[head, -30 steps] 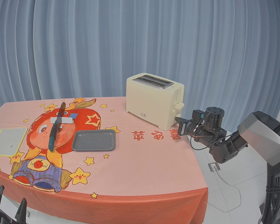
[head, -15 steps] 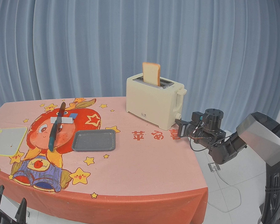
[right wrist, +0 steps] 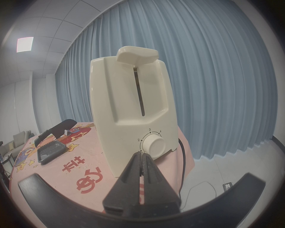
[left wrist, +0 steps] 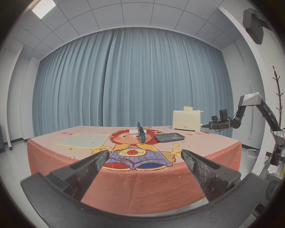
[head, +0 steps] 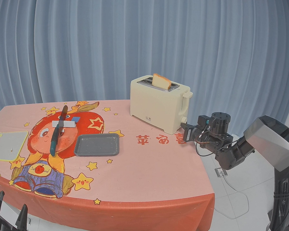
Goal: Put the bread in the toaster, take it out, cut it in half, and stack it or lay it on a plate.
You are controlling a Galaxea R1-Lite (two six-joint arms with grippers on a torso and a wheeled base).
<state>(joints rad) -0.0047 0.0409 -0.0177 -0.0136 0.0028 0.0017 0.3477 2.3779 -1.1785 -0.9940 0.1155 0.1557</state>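
Observation:
A cream toaster (head: 157,103) stands at the table's far right, its side lever (head: 187,94) up. A slice of bread (head: 161,81) sticks out of a top slot, tilted. My right gripper (head: 183,124) is shut and empty, its tips just beside the toaster's end near the dial (right wrist: 153,146), below the lever (right wrist: 137,55). A dark grey tray (head: 97,144) lies mid-table. A knife (head: 57,131) with a teal handle rests on a white block (head: 64,123). My left gripper (left wrist: 142,161) is open, low before the table's front edge.
A pale cutting board (head: 7,144) with a yellow rim lies at the table's left edge. The toaster's black cord (right wrist: 181,166) runs off the table behind it. Blue curtains hang behind the table.
The toaster's lever went from down to up and the bread popped high out of the slot, then dropped back to rest lower and tilted. My right gripper lowered slightly away from the lever.

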